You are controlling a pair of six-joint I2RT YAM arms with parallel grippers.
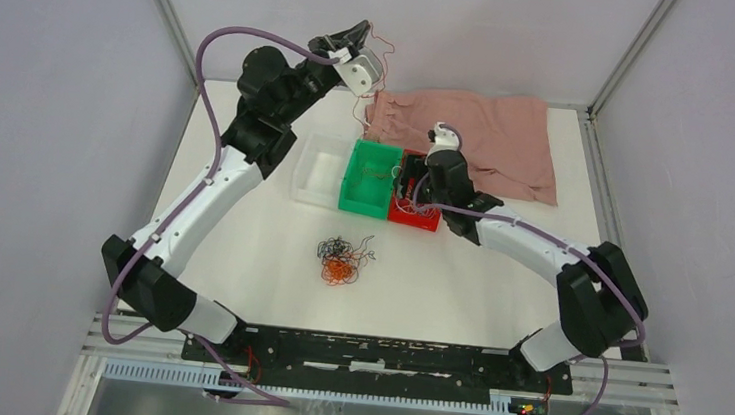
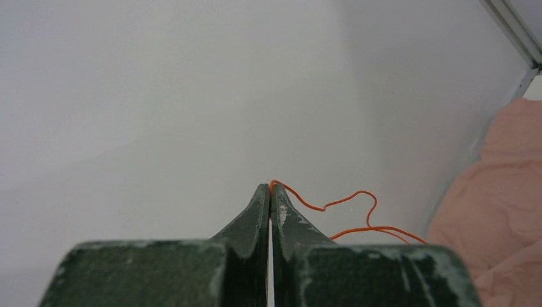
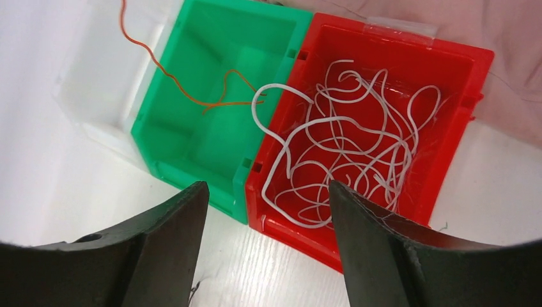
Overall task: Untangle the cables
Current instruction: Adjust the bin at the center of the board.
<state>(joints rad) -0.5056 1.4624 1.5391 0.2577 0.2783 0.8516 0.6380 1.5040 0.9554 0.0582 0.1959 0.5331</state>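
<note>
Above the green bin (image 1: 364, 205), dangles an orange wire (image 2: 325, 206) clamped in left end effector (image 2: 271, 190); holds right end effector (image 3: 268, 192) apart over binned white wires (image 3: 345, 147); leaves black-and-orange tangle (image 1: 342, 259) on counter (image 1: 269, 259).

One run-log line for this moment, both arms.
left gripper: shut on orange wire, held high | right gripper: open over red bin of white wires | tangle: on table

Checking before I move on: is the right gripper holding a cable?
No, the right gripper is open and empty, above the red bin where white cables lie.
</note>
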